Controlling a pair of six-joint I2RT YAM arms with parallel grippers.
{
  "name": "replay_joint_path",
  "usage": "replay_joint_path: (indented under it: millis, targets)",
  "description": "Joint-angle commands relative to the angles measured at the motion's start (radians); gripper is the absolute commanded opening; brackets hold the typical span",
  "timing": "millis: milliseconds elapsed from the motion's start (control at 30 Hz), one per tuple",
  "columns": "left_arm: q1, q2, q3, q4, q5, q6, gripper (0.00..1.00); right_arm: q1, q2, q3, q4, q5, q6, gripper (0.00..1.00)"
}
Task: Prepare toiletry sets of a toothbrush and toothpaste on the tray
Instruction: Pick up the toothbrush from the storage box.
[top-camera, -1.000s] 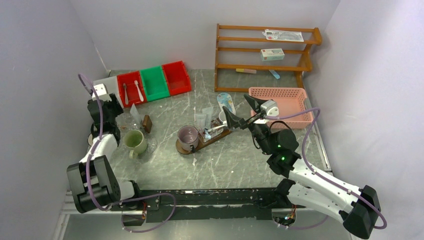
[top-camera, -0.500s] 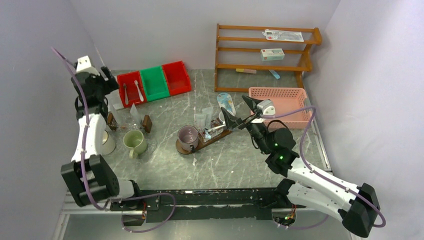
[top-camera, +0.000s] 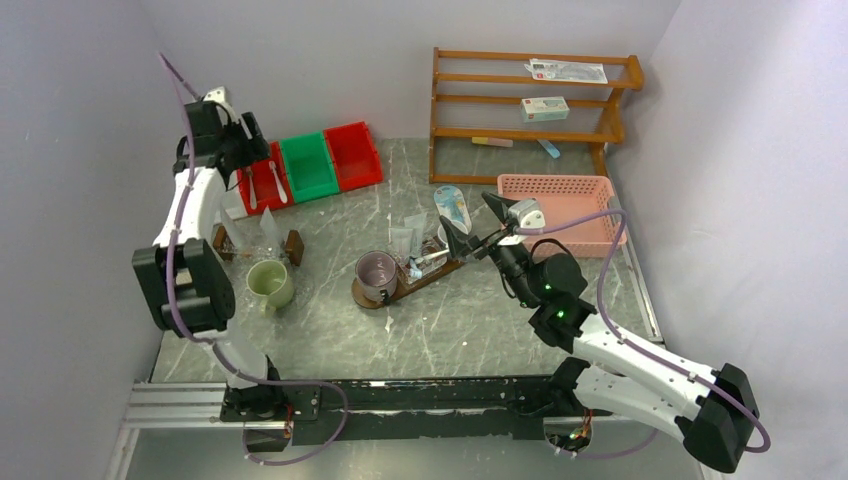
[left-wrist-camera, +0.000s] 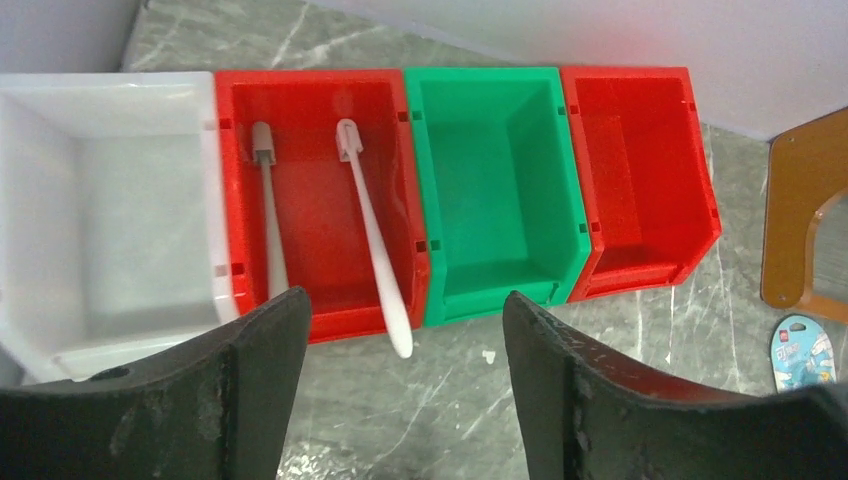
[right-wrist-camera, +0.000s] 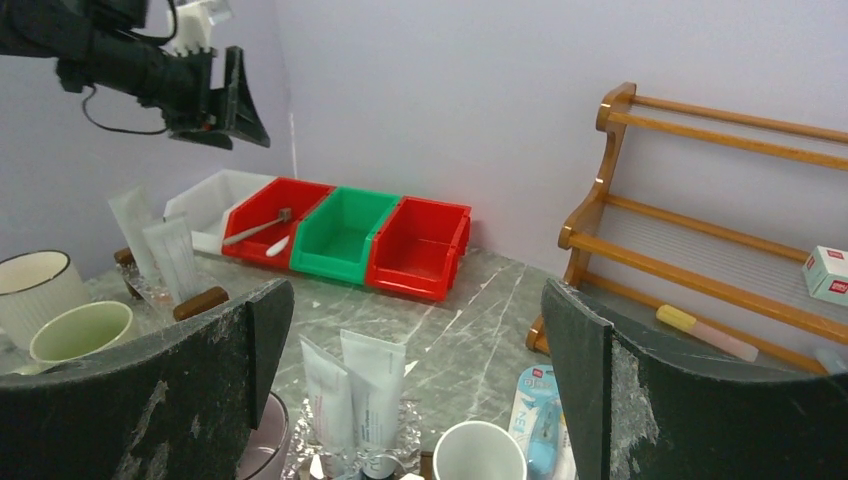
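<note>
Two white toothbrushes (left-wrist-camera: 375, 235) lie in the left red bin (left-wrist-camera: 300, 260). My left gripper (left-wrist-camera: 405, 370) hangs open just in front of and above that bin (top-camera: 263, 175), nothing between its fingers. The dark brown tray (top-camera: 405, 283) sits mid-table and carries a pink mug (top-camera: 378, 272), a toothbrush (top-camera: 432, 258), standing white toothpaste tubes (right-wrist-camera: 372, 400) and a white cup (right-wrist-camera: 480, 455). My right gripper (top-camera: 468, 212) hovers open and empty over the tray's right end (right-wrist-camera: 415, 295).
A green mug (top-camera: 268, 282) and more standing tubes (top-camera: 270, 228) sit at the left. White (left-wrist-camera: 100, 200), green (left-wrist-camera: 495, 200) and red (left-wrist-camera: 640, 180) bins line the back. A wooden rack (top-camera: 530, 100), pink basket (top-camera: 560, 205) and blue packaged toothbrush (top-camera: 453, 207) stand at the right.
My left arm has lifted away from the left wall and swung back to the red bin with the toothbrushes, its jaws wider. The right arm has hardly moved.
</note>
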Motion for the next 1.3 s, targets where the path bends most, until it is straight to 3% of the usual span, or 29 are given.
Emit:
replay_joint_path:
  millis: [0, 400, 800, 1000, 1267]
  targets:
    - [-0.020, 0.106, 0.083, -0.072, -0.017, -0.024, 0.72, 0.006, 0.005, 0.028, -0.012, 0.021, -0.012, 1.00]
    - [-0.028, 0.377, 0.161, 0.043, 0.003, -0.133, 0.48, 0.017, 0.036, 0.045, -0.040, 0.042, -0.036, 1.00]
    - [-0.021, 0.555, 0.258, 0.085, -0.007, -0.183, 0.37, 0.025, 0.069, 0.062, -0.064, 0.046, -0.054, 1.00]
    - [-0.021, 0.613, 0.288, 0.077, 0.003, -0.179, 0.36, 0.025, 0.091, 0.069, -0.070, 0.041, -0.054, 1.00]
    - [-0.018, 0.613, 0.270, 0.096, 0.044, -0.153, 0.31, 0.025, 0.101, 0.077, -0.084, 0.027, -0.050, 1.00]
